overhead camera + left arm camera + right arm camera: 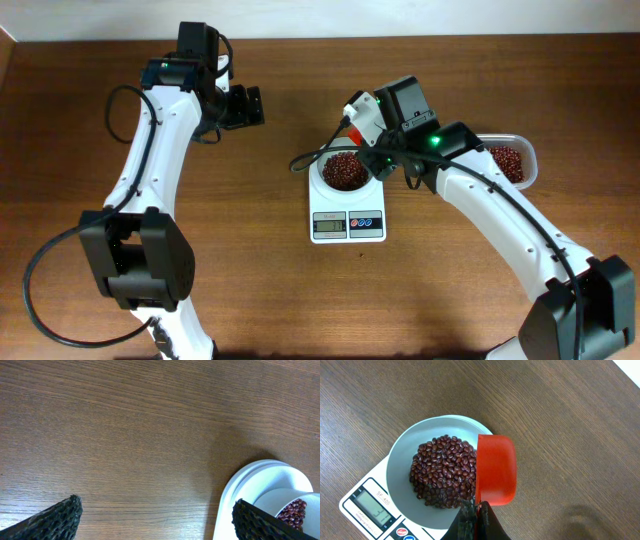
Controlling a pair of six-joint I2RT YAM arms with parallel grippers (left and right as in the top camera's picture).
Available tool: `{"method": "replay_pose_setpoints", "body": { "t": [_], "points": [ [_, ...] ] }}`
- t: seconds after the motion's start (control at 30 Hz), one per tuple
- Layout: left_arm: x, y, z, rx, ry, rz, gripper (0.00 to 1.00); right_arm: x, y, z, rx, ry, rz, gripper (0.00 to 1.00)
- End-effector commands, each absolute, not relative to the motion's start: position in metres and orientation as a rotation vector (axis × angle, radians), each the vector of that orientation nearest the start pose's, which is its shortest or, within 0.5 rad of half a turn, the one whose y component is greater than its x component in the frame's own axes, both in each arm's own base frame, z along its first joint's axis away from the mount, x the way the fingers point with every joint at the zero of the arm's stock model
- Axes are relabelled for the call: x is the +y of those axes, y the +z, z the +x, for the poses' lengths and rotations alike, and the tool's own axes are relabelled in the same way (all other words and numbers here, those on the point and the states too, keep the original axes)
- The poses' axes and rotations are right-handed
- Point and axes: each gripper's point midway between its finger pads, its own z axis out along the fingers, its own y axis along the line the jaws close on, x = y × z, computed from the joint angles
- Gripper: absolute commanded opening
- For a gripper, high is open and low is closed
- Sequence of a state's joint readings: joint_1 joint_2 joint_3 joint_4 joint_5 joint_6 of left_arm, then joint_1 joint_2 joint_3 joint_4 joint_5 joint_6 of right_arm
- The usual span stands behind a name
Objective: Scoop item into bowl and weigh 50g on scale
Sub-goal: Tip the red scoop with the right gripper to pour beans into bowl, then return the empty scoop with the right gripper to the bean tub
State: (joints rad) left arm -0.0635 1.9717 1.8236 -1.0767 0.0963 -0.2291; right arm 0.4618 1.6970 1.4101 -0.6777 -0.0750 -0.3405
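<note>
The white bowl [344, 172] sits on the white scale [347, 214] and holds a heap of dark reddish-brown beans [345, 170]. In the right wrist view the beans [444, 470] cover only the bottom of the bowl [397, 462] on the scale [370, 505]. My right gripper [476, 508] is shut on the handle of the orange-red scoop [495, 469], which is tipped on its side at the bowl's right rim. My left gripper [155, 515] is open and empty over bare wood, left of the scale [235, 490]; the bowl [295, 505] shows at the frame's edge.
A clear plastic container [512, 162] with more beans stands at the right, behind my right arm. One loose bean [362, 252] lies on the wood just in front of the scale. The wooden table [250, 250] spreads around.
</note>
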Motion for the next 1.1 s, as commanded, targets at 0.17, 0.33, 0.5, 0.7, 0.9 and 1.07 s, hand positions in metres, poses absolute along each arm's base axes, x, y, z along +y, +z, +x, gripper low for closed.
{"method": "replay_pose_setpoints", "body": {
  "t": [0.17, 0.33, 0.5, 0.7, 0.9, 1.07],
  "points": [
    [-0.044, 0.165, 0.457, 2.759, -0.203, -0.222, 0.99, 0.217, 0.179, 0.389, 2.28, 0.192, -1.035, 0.04],
    [-0.044, 0.165, 0.457, 2.758, -0.203, -0.223, 0.99, 0.231, 0.193, 0.387, 2.331, 0.506, -0.83, 0.04],
    [-0.044, 0.165, 0.457, 2.759, -0.203, -0.223, 0.99, 0.166, 0.199, 0.387, 2.5, 0.831, -0.465, 0.04],
    [-0.044, 0.165, 0.457, 2.758, -0.203, -0.223, 0.99, 0.027, 0.218, 0.408, 2.547, 0.655, -0.012, 0.04],
    [-0.044, 0.165, 0.457, 2.758, -0.203, -0.224, 0.99, -0.065, 0.19, 0.398, 2.686, 0.026, 0.203, 0.04],
    [-0.044, 0.165, 0.457, 2.759, -0.203, -0.224, 0.99, -0.077, 0.145, 0.389, 2.851, -0.055, 0.241, 0.04]
  ]
}}
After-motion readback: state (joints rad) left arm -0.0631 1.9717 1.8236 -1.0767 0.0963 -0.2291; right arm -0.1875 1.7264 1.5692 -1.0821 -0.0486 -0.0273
